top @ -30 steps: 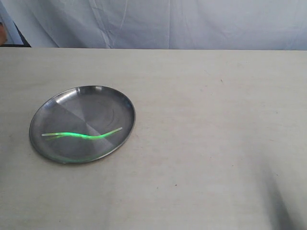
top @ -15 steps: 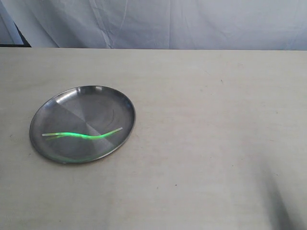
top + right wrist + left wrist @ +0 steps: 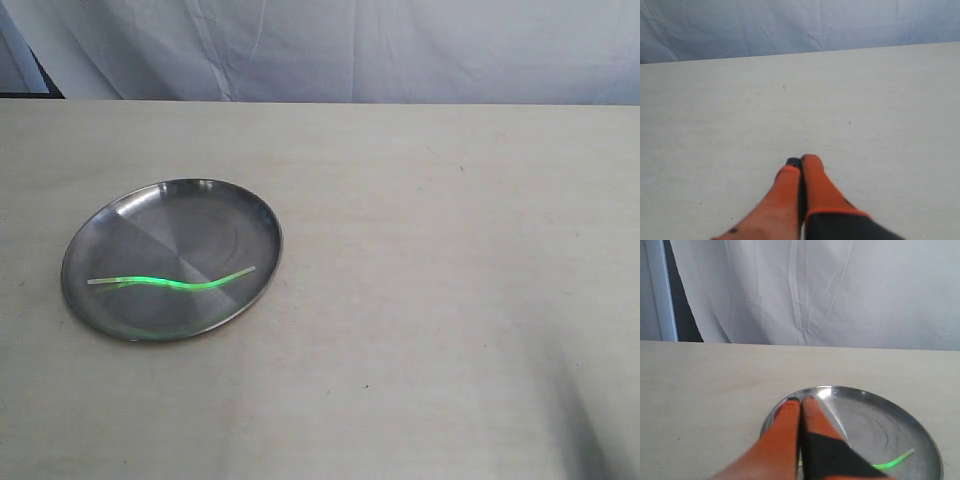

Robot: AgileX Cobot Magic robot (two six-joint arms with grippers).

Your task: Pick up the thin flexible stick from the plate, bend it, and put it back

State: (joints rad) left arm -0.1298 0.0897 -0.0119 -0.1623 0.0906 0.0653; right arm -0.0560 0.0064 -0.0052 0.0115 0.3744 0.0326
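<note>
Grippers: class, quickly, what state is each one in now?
Left gripper: closed, holding nothing; the stick lies on the plate.
Right gripper: closed, holding nothing.

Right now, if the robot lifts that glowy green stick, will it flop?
Probably floppy: the stick lies wavy on the plate. It looks very thin, so likely light, and it may slide on that shiny steel.

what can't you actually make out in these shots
- Left wrist view: the shut left gripper hides most of the stick; the frame edge cuts off the plate.
- Right wrist view: only the shut right gripper, the table and the cloth backdrop show; no plate or stick.
- Exterior view: both grippers are out of frame, so their height over the table is unknown.
</note>
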